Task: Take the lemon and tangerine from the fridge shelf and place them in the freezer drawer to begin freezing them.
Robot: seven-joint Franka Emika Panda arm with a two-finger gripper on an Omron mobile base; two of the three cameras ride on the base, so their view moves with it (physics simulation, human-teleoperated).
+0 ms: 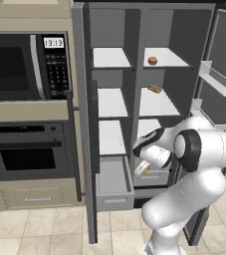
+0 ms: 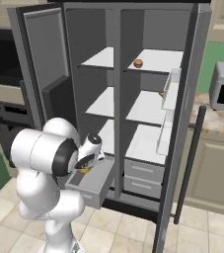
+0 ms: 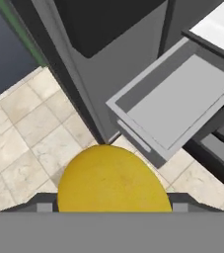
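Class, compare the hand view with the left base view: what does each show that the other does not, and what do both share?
Hand view: the lemon close up, held in the gripper, over tiled floor. Left base view: the tangerine on the top fridge shelf, a tan food item one shelf lower, plus the microwave and oven. Both: the open, empty freezer drawer.

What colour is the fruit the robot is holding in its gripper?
Yellow. It is the lemon, and the hand view shows it best, close up between the fingertips.
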